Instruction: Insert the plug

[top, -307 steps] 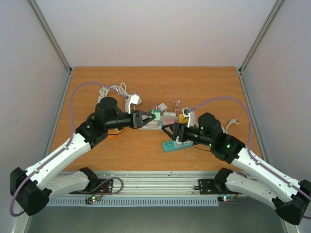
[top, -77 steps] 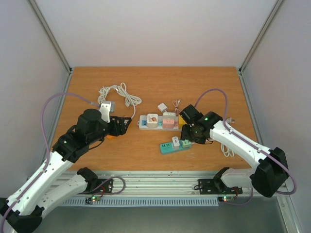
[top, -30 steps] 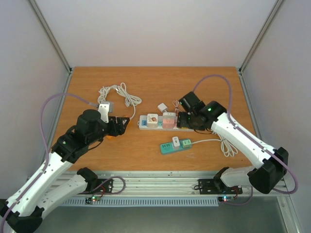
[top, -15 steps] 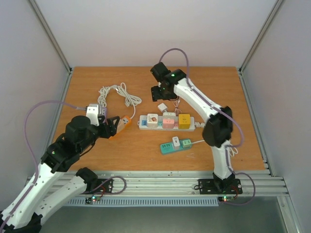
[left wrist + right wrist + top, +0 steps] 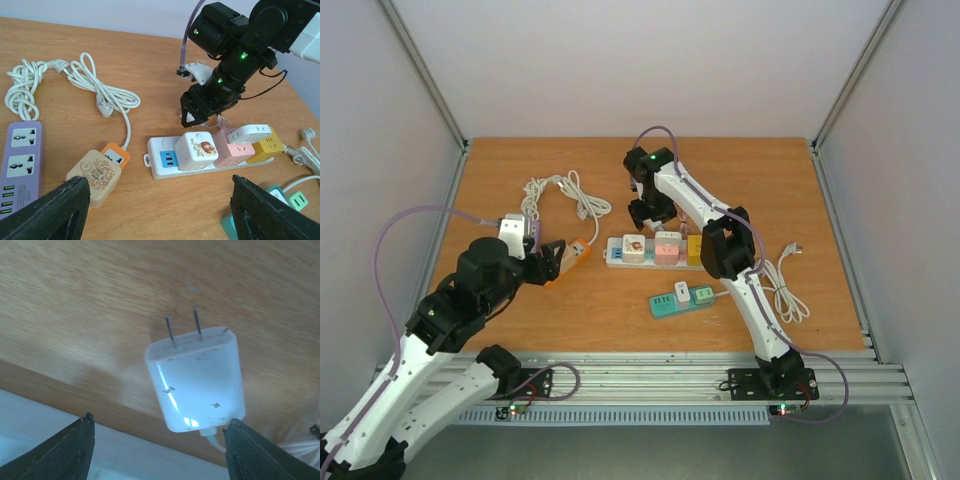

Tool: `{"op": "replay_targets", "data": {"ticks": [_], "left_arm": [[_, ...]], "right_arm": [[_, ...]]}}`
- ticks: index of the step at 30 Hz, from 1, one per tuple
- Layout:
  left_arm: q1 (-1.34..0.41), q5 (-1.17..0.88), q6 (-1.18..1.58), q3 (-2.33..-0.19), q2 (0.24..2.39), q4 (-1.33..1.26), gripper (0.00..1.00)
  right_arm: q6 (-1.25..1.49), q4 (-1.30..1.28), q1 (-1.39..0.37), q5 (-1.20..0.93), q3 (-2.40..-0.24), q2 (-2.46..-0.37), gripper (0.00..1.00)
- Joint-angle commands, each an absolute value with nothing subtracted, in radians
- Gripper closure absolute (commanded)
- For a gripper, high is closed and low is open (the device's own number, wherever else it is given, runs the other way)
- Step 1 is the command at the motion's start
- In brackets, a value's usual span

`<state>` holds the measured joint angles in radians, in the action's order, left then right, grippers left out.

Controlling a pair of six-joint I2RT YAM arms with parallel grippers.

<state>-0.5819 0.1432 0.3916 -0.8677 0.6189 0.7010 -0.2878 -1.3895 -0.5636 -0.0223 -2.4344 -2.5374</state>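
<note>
Right gripper (image 5: 160,421) hangs open over the white two-prong plug (image 5: 197,377) behind the power strip (image 5: 616,251); left gripper (image 5: 160,179) stands open left of it.

No word, brand or number readable anywhere. Ahead of the left gripper (image 5: 160,207), a little right of its middle: a red ornamental drawing on top of the white cube adapter (image 5: 197,150), with no legible letters. Ahead and closer to its left finger: a pale pattern and a small round mark on the beige adapter (image 5: 95,175), too small to read. Between the fingers of the right gripper (image 5: 160,440): only a few tiny dark marks on the white plug (image 5: 197,377), not legible.
</note>
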Motion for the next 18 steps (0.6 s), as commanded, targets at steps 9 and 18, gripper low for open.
{"op": "replay_targets", "data": {"ticks": [9,18], "left_arm": [[-0.575,0.176,0.379,-0.886,0.658,0.684,0.23],[-0.573,0.195,0.396,-0.914,0.698,0.7,0.23]], "right_arm": [[-0.383,-1.455,-0.541,-0.046,-2.523,-2.617,0.39],[-0.369,-1.396,-0.541,-0.015,-2.562,-2.629,0.6]]}}
